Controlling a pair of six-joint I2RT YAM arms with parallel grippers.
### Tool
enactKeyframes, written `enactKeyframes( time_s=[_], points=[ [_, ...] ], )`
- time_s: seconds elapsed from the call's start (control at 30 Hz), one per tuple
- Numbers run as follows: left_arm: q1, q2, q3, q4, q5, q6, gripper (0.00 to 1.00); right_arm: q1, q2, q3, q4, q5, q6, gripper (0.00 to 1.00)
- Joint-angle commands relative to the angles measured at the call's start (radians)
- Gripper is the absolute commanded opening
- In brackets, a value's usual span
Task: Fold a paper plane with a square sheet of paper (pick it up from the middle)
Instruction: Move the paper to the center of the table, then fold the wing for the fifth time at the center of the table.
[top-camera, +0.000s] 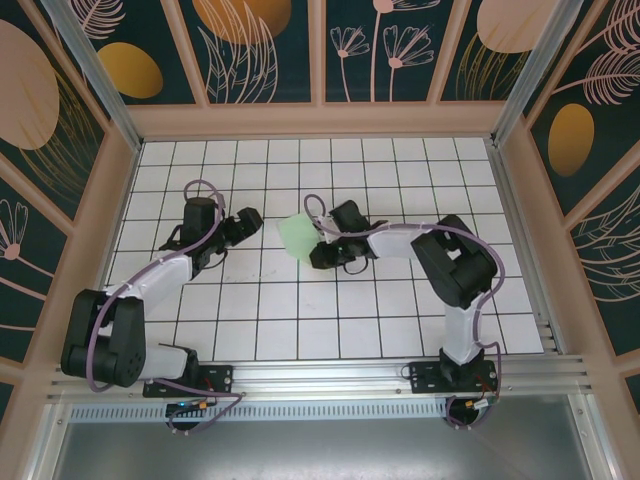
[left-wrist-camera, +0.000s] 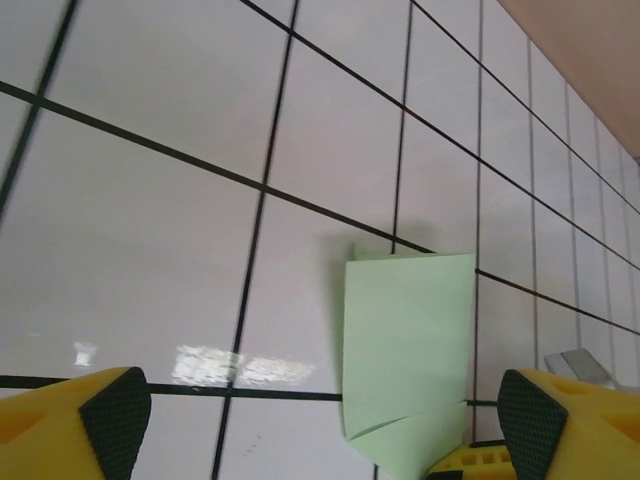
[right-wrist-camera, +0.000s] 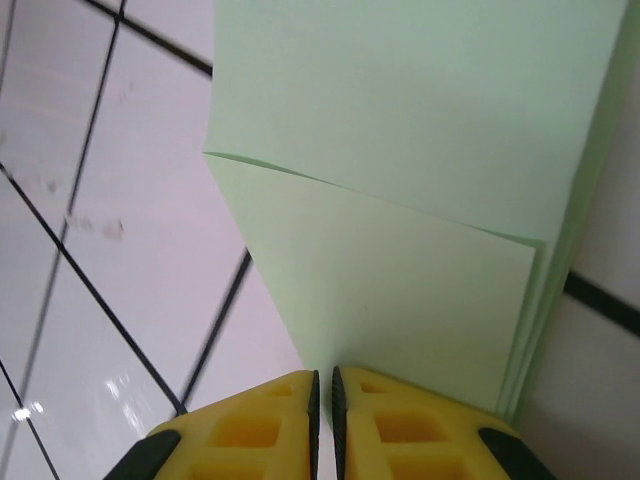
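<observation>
- While the right gripper (right-wrist-camera: 322, 385) has its two yellow fingers pressed together on one edge of the folded paper (right-wrist-camera: 400, 230), the sheet runs straight away from them in the right wrist view, its long axis in line with the gripper.
- From above, the paper (top-camera: 297, 238) is near the middle of the tiled table (top-camera: 380, 320). It sits just off the tip of the right gripper (top-camera: 318, 252) and reaches left and toward the far side.
- The free end of the paper points at the left gripper (top-camera: 258, 222), with a small gap between the two.
- Seen from the left wrist, the paper (left-wrist-camera: 405, 340) is taller than it is wide. Its straight, squared-off top edge is up, and its lower end meets a bit of yellow finger at the bottom of the frame.
- No sharp tip shows on it; the far end is blunt.
- A slanted flap edge crosses the sheet in the right wrist view, and stacked layers show along its right side, so the paper is already folded over.
- The same slanted flap shows low on the paper in the left wrist view.
- A soft shadow lies on the tiles beside its upper left corner. Whether any part of the paper touches the table I cannot tell.
- The left gripper (left-wrist-camera: 325, 420) is spread wide with nothing between its fingers (left-wrist-camera: 110, 420). One dark pad sits at each lower corner of its own view, and the paper stands beyond them, nearer the right-hand pad.
</observation>
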Motion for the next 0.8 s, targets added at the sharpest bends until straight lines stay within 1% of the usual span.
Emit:
enactKeyframes(
  time_s=[0.0,0.07,0.17,0.3,0.4,0.53,0.77],
  points=[
    [0.004,0.026,-0.016,0.081,0.113,0.005,0.88,-0.005,-0.07,-0.035,-0.115,0.039,-0.157,0.15],
    [0.003,0.034,-0.016,0.082,0.116,0.001,0.87,-0.005,-0.119,-0.029,-0.083,0.043,-0.111,0.17],
    [0.004,0.035,-0.027,0.093,0.123,-0.012,0.87,0.0,-0.16,-0.029,0.004,0.059,0.049,0.19],
    [0.002,0.045,-0.05,0.127,0.143,-0.04,0.86,0.007,-0.151,-0.045,0.105,0.138,0.292,0.2],
    [-0.005,0.059,-0.056,0.145,0.161,-0.055,0.86,0.019,-0.128,-0.06,0.168,0.163,0.401,0.2],
    [-0.015,0.077,-0.061,0.168,0.186,-0.072,0.86,0.023,-0.084,-0.053,0.177,0.195,0.455,0.21],
    [-0.042,0.091,-0.067,0.195,0.2,-0.092,0.86,0.014,-0.053,-0.048,0.169,0.205,0.469,0.2]
  ],
)
